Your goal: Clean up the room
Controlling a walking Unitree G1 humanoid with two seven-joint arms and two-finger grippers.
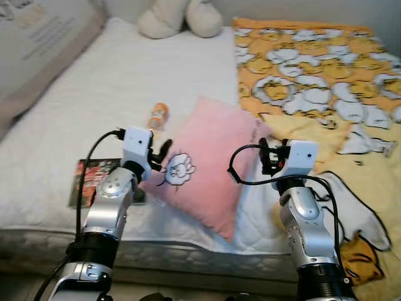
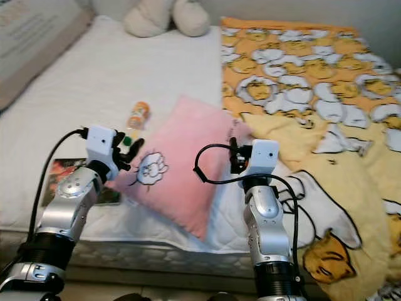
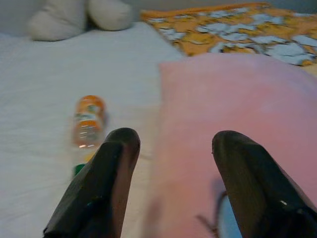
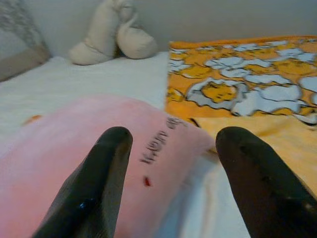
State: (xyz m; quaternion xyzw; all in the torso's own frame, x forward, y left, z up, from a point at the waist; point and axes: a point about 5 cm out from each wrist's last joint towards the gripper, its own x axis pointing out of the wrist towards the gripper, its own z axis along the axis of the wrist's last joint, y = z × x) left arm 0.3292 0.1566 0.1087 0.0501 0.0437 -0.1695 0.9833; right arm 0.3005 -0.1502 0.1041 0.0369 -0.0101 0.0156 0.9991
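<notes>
**Two grippers closing in on a pink pillow**

Two grippers are hovering over the near edge of the bed [image 1: 94, 94], one at each side of the pink pillow [image 1: 210, 163]. The left gripper [image 1: 161, 152] is sitting at the pillow's left edge with its fingers spread and nothing between them; the right gripper [image 1: 266, 157] is sitting at the pillow's right corner, likewise released — its wrist view is showing both black fingers wide apart with the pink fabric between and below them.

The pillow is lying tilted on the white mattress, its near corner reaching toward the bed's front edge, its right corner just beside the yellow duck-print blanket [image 1: 313, 69]. Judging by its plump, rounded look, it is soft and light; it is likely to squash and sag under a pinch, so a hold on one corner alone would probably leave it dangling. Taking it at the two opposite edges, deep enough for the fingers to bite into the stuffing, looks the safer grasp.

Other clutter is waiting — an orange-capped bottle [image 1: 158, 115] lying on its side just beyond the pillow's left edge, and a magazine [image 1: 94, 179] flat on the mattress to the near left. A cream plush toy [image 1: 178, 17] is resting at the far end of the bed.
</notes>
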